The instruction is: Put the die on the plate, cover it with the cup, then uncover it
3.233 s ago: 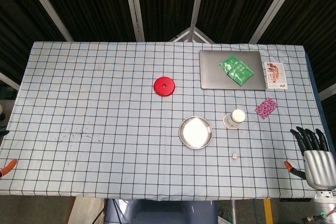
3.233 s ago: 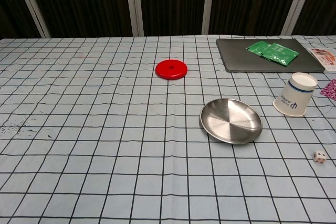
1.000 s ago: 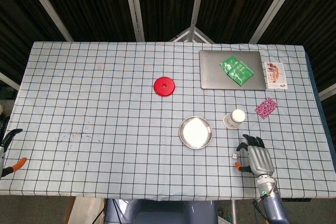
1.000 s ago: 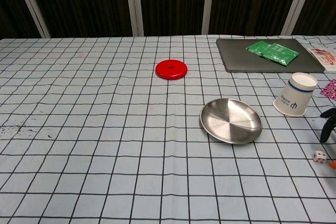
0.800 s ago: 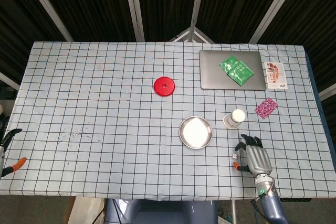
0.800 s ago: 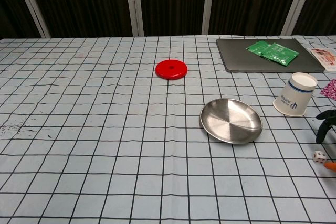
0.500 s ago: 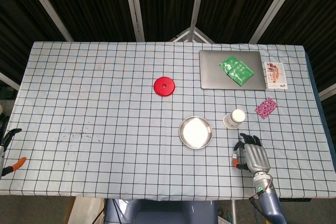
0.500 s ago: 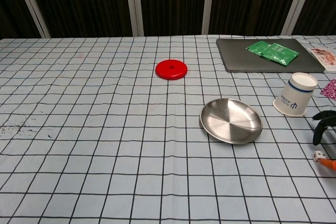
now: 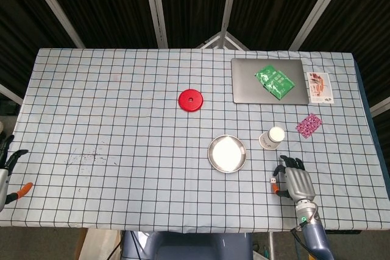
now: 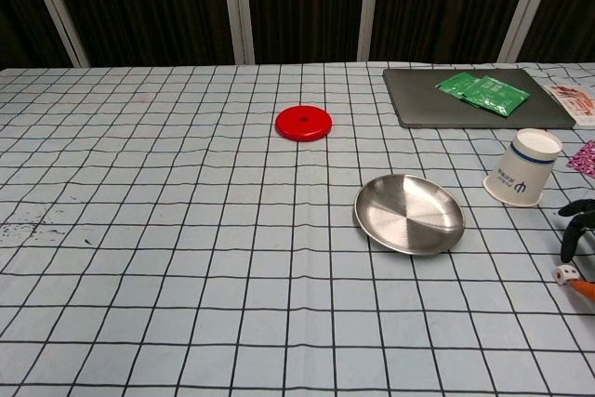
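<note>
The small white die lies on the checked cloth near the front right. My right hand sits just right of it, palm down. In the chest view its dark fingers hang above the die and its orange-tipped thumb lies just beside it; I cannot tell whether they touch. The steel plate is bare, left of the die. A white paper cup stands behind the die, right of the plate. My left hand is at the far left table edge, fingers apart, holding nothing.
A red disc lies behind the plate. A grey slab at the back right carries a green packet. A printed card and a pink packet lie by the right edge.
Over 3 seconds my right hand came in from the right table edge to the die, then its fingers lowered around it. The die has barely shifted. My left hand sank a little at the left edge.
</note>
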`<state>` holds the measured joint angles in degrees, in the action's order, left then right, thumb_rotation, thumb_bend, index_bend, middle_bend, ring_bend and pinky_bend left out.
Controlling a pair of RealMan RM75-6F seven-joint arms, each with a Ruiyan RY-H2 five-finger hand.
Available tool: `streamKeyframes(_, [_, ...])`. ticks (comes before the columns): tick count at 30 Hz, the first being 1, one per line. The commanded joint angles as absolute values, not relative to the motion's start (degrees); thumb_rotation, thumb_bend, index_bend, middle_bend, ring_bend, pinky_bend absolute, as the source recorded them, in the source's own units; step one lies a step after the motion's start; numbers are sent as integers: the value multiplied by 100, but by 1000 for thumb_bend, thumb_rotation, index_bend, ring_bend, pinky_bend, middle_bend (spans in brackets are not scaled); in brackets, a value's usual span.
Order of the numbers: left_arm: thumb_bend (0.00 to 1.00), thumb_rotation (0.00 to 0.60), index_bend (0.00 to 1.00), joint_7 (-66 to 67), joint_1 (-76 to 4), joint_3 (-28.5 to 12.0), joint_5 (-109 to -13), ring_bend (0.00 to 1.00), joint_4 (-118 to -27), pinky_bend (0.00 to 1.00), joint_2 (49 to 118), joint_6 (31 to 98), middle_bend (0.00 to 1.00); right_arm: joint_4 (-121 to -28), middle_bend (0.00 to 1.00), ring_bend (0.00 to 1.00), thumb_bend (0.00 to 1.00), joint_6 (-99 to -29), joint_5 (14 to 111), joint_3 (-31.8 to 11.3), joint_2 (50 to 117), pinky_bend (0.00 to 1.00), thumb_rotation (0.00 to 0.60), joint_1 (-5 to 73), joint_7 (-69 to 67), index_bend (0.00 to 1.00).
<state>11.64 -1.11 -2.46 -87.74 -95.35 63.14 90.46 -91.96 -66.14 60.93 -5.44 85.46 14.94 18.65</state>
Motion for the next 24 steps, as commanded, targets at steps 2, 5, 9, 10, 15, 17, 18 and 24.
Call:
streamKeyframes(2, [230, 600, 244, 1169, -111, -245, -8774, 0, -9532, 128, 6315, 9047, 0, -9198, 126, 101, 344, -6624, 6120, -527, 8543, 0, 600, 1487, 1840, 487])
streamKeyframes(5, [230, 600, 245, 1169, -111, -245, -8775, 0, -9529, 128, 6316, 9051, 0, -9199, 126, 101, 345, -6632, 6148, -519, 8550, 0, 600, 1489, 1821, 490])
streamKeyframes(9, [230, 600, 245, 1171, -114, -247, -8769, 0, -9524, 128, 6320, 9048, 0, -9181, 126, 101, 344, -6625, 6167, -516, 8574, 0, 600, 1501, 1802, 507])
streamKeyframes(10, [230, 600, 245, 1172, -115, -248, -8769, 0, -9524, 128, 6322, 9047, 0, -9176, 126, 101, 345, -6624, 6168, -517, 8580, 0, 600, 1503, 1797, 514])
streamKeyframes(15, [230, 600, 246, 1183, -119, -249, -8763, 0, -9520, 128, 6327, 9044, 0, -9114, 126, 101, 353, -6607, 6152, -508, 8626, 0, 600, 1525, 1823, 528])
streamKeyframes(17, [230, 600, 246, 1188, -121, -250, -8757, 0, -9521, 128, 6331, 9040, 0, -9101, 126, 101, 356, -6594, 6133, -512, 8643, 0, 600, 1531, 1811, 528])
streamKeyframes(18, [230, 600, 246, 1191, -121, -250, -8757, 0, -9519, 128, 6331, 9041, 0, -9092, 126, 101, 358, -6587, 6128, -511, 8647, 0, 600, 1534, 1808, 529])
streamKeyframes(24, [230, 600, 246, 1208, -122, -251, -8756, 0, -9516, 128, 6336, 9044, 0, -9027, 126, 101, 390, -6582, 6110, -521, 8654, 0, 600, 1540, 1784, 561])
